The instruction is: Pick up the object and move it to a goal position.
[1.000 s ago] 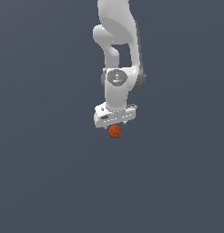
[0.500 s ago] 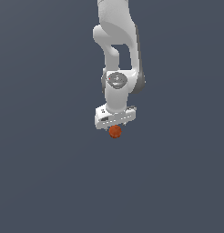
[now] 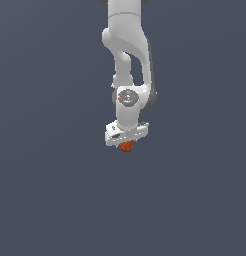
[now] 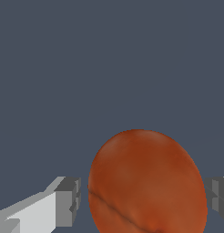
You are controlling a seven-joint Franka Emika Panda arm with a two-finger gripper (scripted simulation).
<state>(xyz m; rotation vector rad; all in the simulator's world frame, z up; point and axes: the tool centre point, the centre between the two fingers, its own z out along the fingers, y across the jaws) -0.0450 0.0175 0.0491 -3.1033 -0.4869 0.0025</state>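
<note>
Gripper (image 3: 126, 145) is open, object (image 4: 148, 184) between fingers (image 4: 68, 201) — not pinched yet. Object: small, rounded, matte; likely light, rigid — may roll out if grip sits off-centre.

A flat, dark slate-blue backdrop (image 3: 40, 200) is filling both views, evenly lit, showing no walls, floor seams or furniture.

**White arm hanging straight down, jaws open around the ball**

The arm (image 3: 126, 60) descends from the top of the exterior view, wrist vertical. The gripper (image 3: 126, 145) points downward, its grey fingers (image 4: 68, 200) open on either side of the reddish-orange ball (image 4: 148, 184).
</note>
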